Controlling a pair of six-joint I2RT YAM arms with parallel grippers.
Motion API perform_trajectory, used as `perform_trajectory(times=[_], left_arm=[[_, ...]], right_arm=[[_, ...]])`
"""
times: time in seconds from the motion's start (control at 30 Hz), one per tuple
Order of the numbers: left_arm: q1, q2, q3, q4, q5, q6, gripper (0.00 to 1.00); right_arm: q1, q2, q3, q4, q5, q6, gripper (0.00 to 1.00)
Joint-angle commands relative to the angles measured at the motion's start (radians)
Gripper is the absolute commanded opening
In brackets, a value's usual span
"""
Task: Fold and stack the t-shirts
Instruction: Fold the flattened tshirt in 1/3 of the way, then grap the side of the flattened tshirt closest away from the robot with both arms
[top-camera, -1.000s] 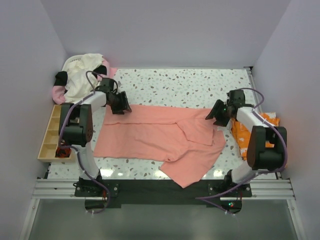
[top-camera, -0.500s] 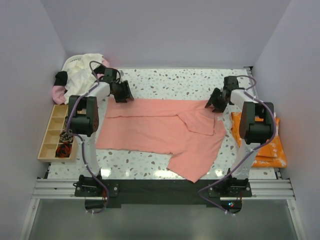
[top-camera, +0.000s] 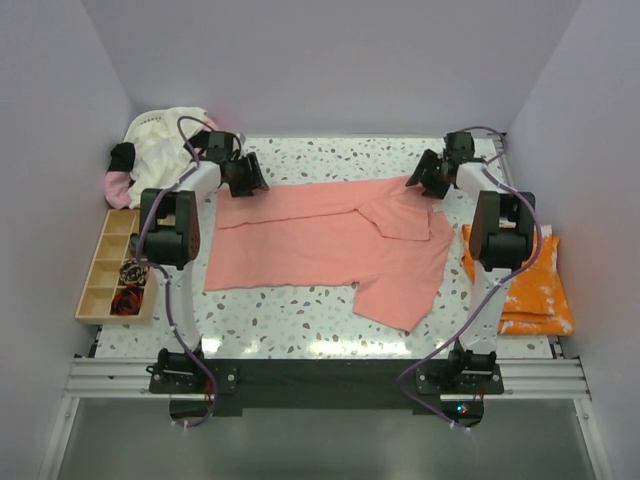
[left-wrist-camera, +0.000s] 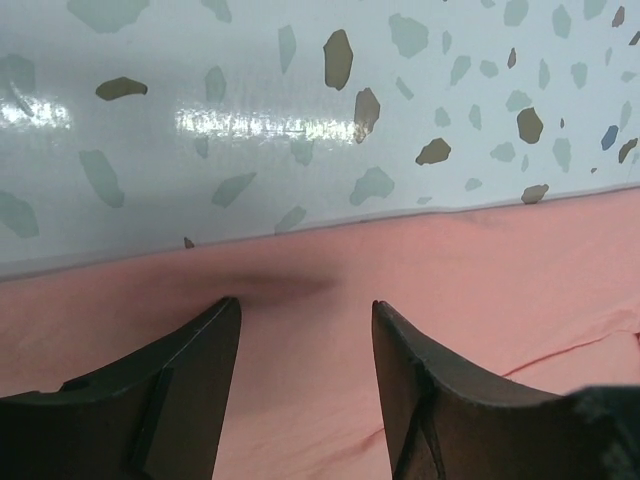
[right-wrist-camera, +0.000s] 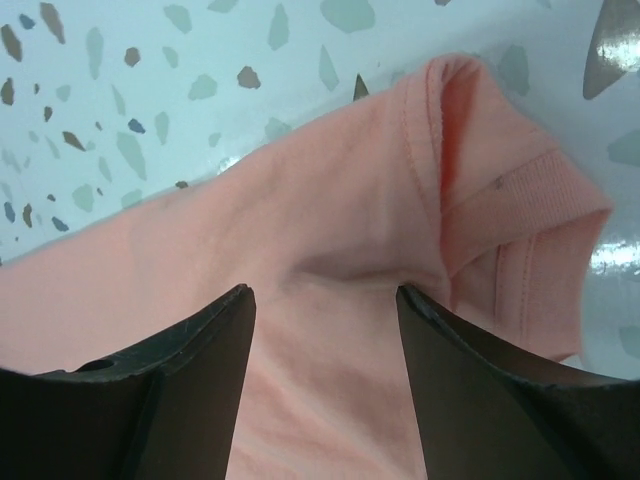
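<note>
The salmon-pink t-shirt (top-camera: 320, 240) lies spread across the middle of the table, with a folded flap at its right and a corner hanging toward the near edge. My left gripper (top-camera: 250, 180) sits at the shirt's far left edge. In the left wrist view (left-wrist-camera: 305, 305) its jaws stand open over the pink cloth (left-wrist-camera: 420, 290). My right gripper (top-camera: 422, 182) sits at the far right corner. In the right wrist view (right-wrist-camera: 325, 290) its jaws stand open over the cloth (right-wrist-camera: 330, 220) beside a ribbed hem. The orange shirt with white splotches (top-camera: 530, 275) lies folded at the right edge.
A pile of cream and pink shirts (top-camera: 160, 150) sits in the far left corner. A wooden compartment tray (top-camera: 115, 265) with small parts stands along the left edge. Walls close in the table on three sides.
Both grippers moved toward the far wall, and the salmon-pink shirt slid with them, away from the near edge. The grippers are still about as far apart.
</note>
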Motion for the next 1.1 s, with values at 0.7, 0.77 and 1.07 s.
perform_trajectory(times=[0.7, 0.77, 1.07], left_arm=[[0.004, -1.051, -0.925, -0.173, -0.187, -0.149, 0.73], [0.004, -1.065, -0.956, -0.185, -0.178, -0.175, 0.72], [0.002, -1.074, -1.039, -0.202, -0.233, -0.252, 0.73]], right_arm=[[0.067, -1.28, -1.027, -0.382, 0.042, 0.109, 0.73], [0.073, -1.306, -1.047, -0.417, 0.052, 0.133, 0.73], [0.144, -1.442, -1.129, -0.567, 0.114, 0.228, 0.72]])
